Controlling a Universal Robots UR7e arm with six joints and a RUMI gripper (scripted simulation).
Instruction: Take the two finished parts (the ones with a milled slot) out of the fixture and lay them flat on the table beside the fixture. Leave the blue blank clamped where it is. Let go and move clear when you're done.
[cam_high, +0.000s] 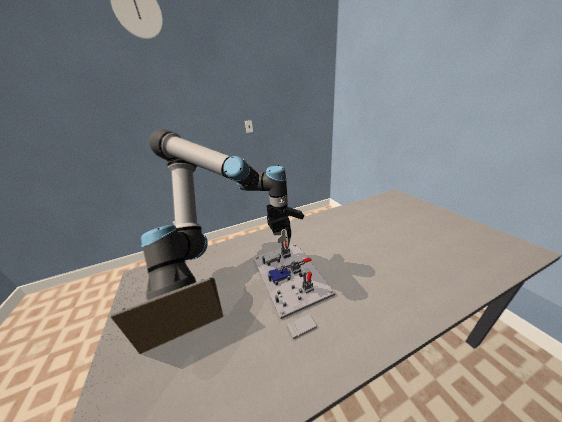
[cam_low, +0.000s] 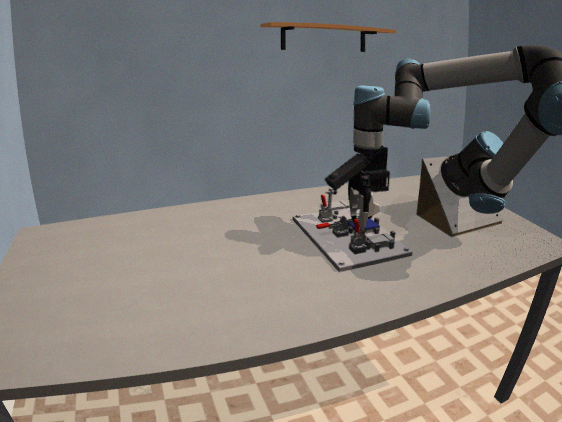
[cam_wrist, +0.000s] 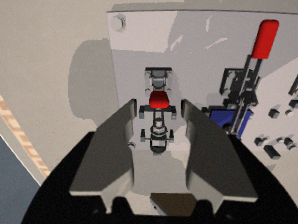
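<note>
One finished grey part lies flat on the table beside the fixture. The other grey part sits in the fixture plate's end station; its slot is too small to make out. That station's clamp has its red handle standing up. The blue blank is in the middle station under its clamp, whose red handle lies low. My gripper is partly open around the upright handle, with gaps on both sides.
The third station's clamp has its handle up, and its locating pins hold no part. The arm's angled base bracket stands on the table near the fixture. Plate bolts and pins stand up around the stations.
</note>
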